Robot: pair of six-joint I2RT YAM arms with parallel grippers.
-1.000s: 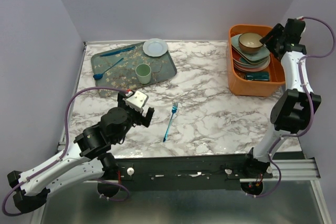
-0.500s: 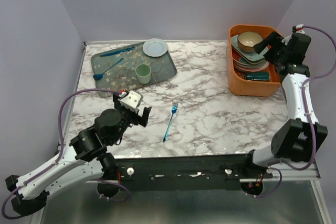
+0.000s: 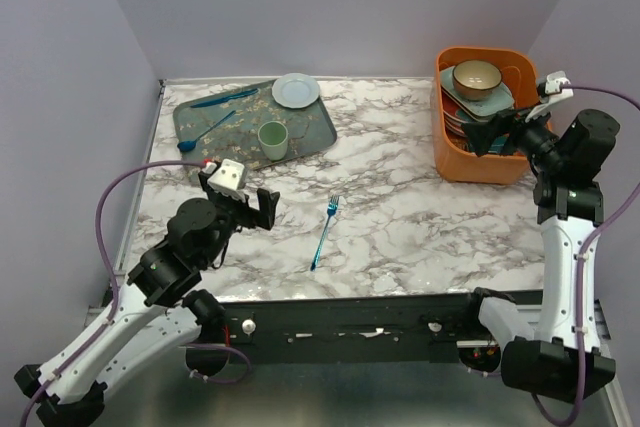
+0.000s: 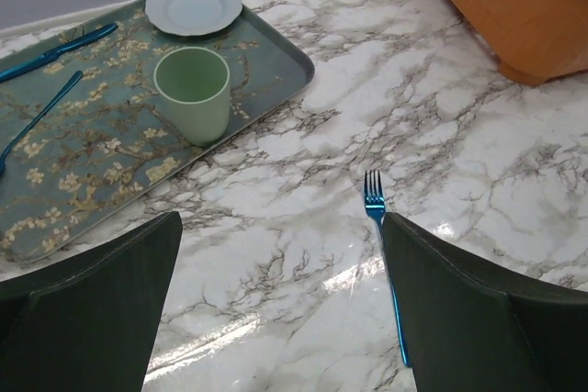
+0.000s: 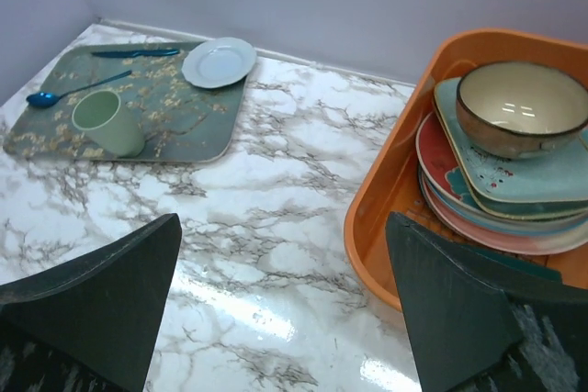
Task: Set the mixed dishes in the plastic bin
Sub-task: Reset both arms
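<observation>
The orange plastic bin (image 3: 441,147) stands at the far right of the table. It holds a stack of plates with the pale-green dish (image 3: 490,100) and the tan bowl (image 3: 477,78) on top. In the right wrist view the bin rim (image 5: 386,192), the bowl (image 5: 520,107), the pale-green dish (image 5: 514,179), the red plate with a teal flower (image 5: 443,161) and a pink plate (image 5: 501,238) all show. My right gripper (image 3: 492,135) (image 5: 283,227) is open and empty at the bin's near side. My left gripper (image 3: 262,209) (image 4: 280,227) is open and empty over the table's left-middle. The dark mug is hidden.
A dark floral tray (image 3: 215,147) at the far left holds a green cup (image 3: 272,139), a small pale plate (image 3: 296,90), a blue spoon (image 3: 205,132) and a blue knife (image 3: 225,98). A blue fork (image 3: 323,232) lies on the marble beside my left gripper's right finger (image 4: 478,319).
My right arm has risen and pulled back to the bin's near side, its gripper empty. My left arm has barely moved. The dishes have stayed in place.
</observation>
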